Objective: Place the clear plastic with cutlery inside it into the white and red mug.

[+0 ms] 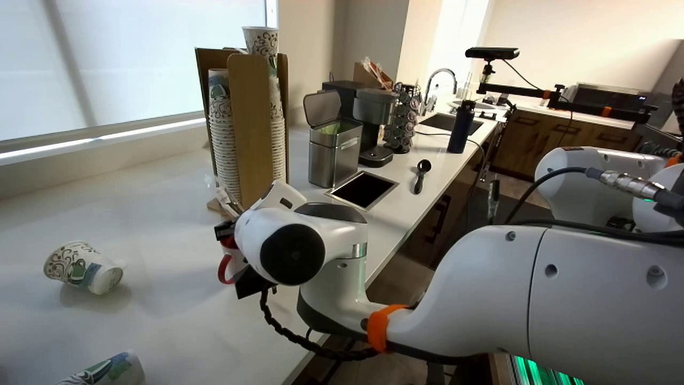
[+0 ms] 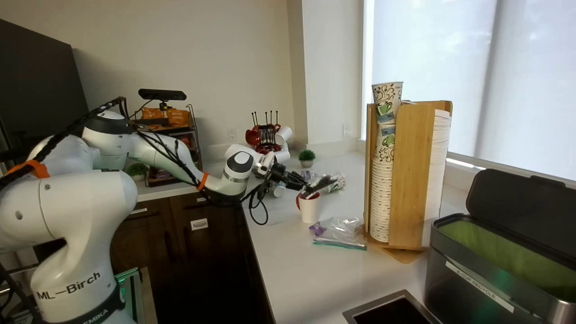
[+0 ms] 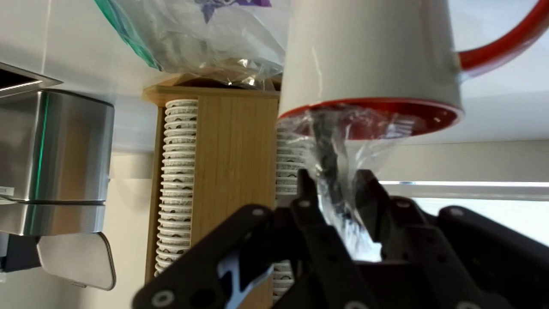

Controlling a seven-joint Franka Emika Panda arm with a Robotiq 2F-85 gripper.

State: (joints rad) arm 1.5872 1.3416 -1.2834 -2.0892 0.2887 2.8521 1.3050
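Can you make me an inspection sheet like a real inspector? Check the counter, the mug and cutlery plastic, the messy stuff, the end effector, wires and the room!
Surface: white counter with a framed opening.
White and red mug: upright on the counter.
Clear plastic with cutlery: tilted, one end apparently in the mug's mouth.
Clutter: patterned paper cup on its side; zip bag beside the wooden cup rack.
End effector: fingertips either side of the plastic; can't tell if it's gripping.
Cables: black cable loops below the arm.
Surroundings: recycling bin, open; coffee maker.
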